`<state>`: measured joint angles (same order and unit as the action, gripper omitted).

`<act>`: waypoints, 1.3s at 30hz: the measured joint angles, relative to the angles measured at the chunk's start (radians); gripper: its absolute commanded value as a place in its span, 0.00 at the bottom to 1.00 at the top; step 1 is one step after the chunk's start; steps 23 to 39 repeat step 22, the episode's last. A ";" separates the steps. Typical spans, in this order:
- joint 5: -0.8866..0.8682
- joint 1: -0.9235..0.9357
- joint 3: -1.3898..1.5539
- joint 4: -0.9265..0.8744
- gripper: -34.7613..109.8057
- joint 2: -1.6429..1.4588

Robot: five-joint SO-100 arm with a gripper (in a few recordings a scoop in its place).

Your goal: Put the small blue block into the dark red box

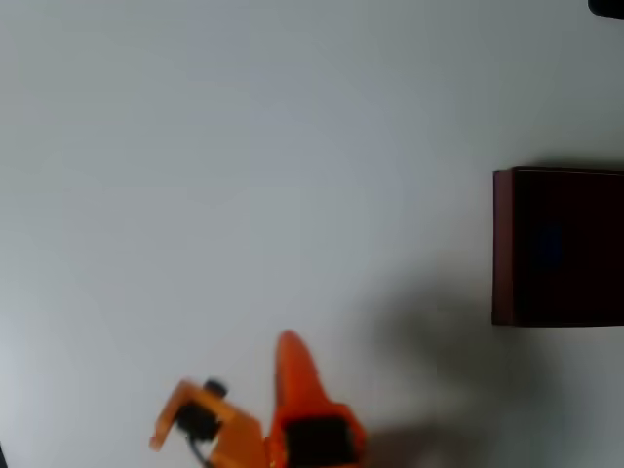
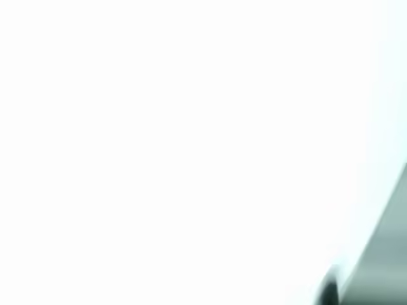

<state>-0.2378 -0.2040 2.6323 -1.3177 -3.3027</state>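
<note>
Inside the large square dark red box [image 1: 502, 249] with its thin maroon walls and near-black interior, a faint bluish patch shows against the dark floor in the overhead view; that is most likely the small solid-blue rectangular block [image 1: 549, 244], though it is dim and blurred and I cannot be sure. No blue block lies anywhere on the pale grey table [image 1: 244, 146]. The box sits well up and to the right of the orange two-finger claw [image 1: 289, 341], cut off by the picture's right edge, with bare tabletop between the two. The claw is low at the bottom edge, its pointed orange finger aimed up the picture, nothing visible against it. Whether it is released or clenched cannot be told: a single tapered finger is plain and the other is not distinct. The wrist view is washed out to white, with a grey edge at its lower right. Judging from this, the placing looks done and little or nothing remains.
</note>
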 measured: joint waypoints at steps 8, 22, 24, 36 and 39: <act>0.202 -0.348 0.155 -0.048 0.24 -0.051; 0.282 -0.454 0.387 -0.012 0.24 -0.094; 0.282 -0.454 0.387 -0.012 0.24 -0.094; 0.282 -0.454 0.387 -0.012 0.24 -0.094; 0.282 -0.454 0.387 -0.012 0.24 -0.094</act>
